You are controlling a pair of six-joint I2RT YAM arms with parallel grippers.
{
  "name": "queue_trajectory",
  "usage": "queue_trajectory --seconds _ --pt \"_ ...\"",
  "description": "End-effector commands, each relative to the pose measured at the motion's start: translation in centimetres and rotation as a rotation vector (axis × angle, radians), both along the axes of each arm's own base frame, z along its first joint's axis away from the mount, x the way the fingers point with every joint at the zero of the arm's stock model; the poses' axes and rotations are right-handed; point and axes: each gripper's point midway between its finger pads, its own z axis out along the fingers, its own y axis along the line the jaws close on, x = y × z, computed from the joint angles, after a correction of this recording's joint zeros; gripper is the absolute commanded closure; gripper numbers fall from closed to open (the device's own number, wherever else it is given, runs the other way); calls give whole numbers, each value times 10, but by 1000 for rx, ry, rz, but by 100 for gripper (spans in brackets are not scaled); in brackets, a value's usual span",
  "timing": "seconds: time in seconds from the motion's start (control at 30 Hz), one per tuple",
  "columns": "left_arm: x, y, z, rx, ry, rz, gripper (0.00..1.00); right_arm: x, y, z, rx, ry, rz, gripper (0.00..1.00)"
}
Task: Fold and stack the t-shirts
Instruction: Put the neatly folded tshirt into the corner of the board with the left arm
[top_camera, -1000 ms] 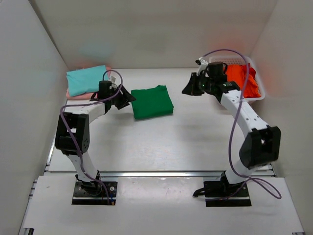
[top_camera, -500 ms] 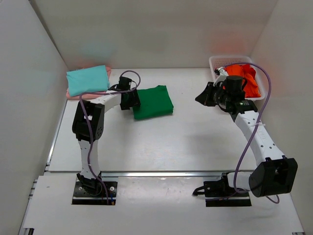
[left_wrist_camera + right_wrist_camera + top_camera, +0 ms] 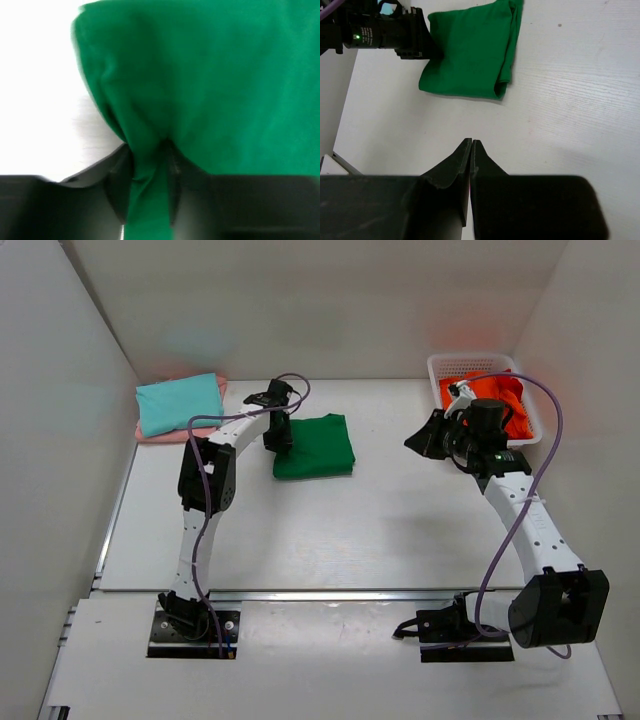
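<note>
Dark green folded t-shirt lies far-centre on the white table. The left wrist view shows the left gripper pinching a fold of its edge, while the right wrist view shows the right gripper closed on nothing, above the table to the shirt's right. Far left, a teal folded t-shirt rests on a pale pink t-shirt; far right, an orange-red t-shirt fills a white plastic lattice basket.

We count four shirts in all: one green shirt, one teal shirt, one pink shirt and one orange-red shirt. That makes one shirt of each colour. We see one white basket and one table. We also count two robot arms, the left arm and the right arm.
</note>
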Motion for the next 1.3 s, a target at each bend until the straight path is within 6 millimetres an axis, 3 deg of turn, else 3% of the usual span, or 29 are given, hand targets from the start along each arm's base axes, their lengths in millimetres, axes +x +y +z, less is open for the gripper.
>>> queue_trajectory --seconds 0.0,0.03,0.07,0.2,0.37,0.43,0.5,0.57,0.7,0.9,1.07,1.13,1.23,1.27 --pt "-45 10 -26 8 205 -46 72 3 -1 30 33 -102 -14 100" --pt "-42 13 -22 -27 198 -37 93 5 -2 32 30 -111 -17 100" --pt "-47 15 -23 -26 209 -36 99 2 -1 34 34 -117 -14 100" --pt "-44 28 -16 -57 200 -40 100 -1 -4 34 56 -115 -27 100" --pt "5 59 68 96 -64 -17 100 -8 3 34 77 -97 -10 100" --pt "31 85 97 53 -141 38 100 -12 9 37 86 -90 9 100" --pt "47 97 101 80 -173 38 100 -17 13 33 71 -63 21 100" --pt "63 113 124 129 -239 58 100 -24 23 40 62 -63 54 100" --pt "79 133 139 204 -296 73 100 -30 28 36 75 -41 69 100" --pt "114 166 188 210 -470 137 100 -38 38 39 79 -5 93 100" --pt "115 188 234 212 -570 144 100 -40 37 29 112 38 92 100" --pt "114 207 239 211 -580 177 100 -41 41 30 129 47 106 100" --pt "116 216 240 215 -587 186 100 -37 40 30 124 49 108 100" --pt "115 236 241 223 -589 221 100 -36 39 29 127 57 102 99"
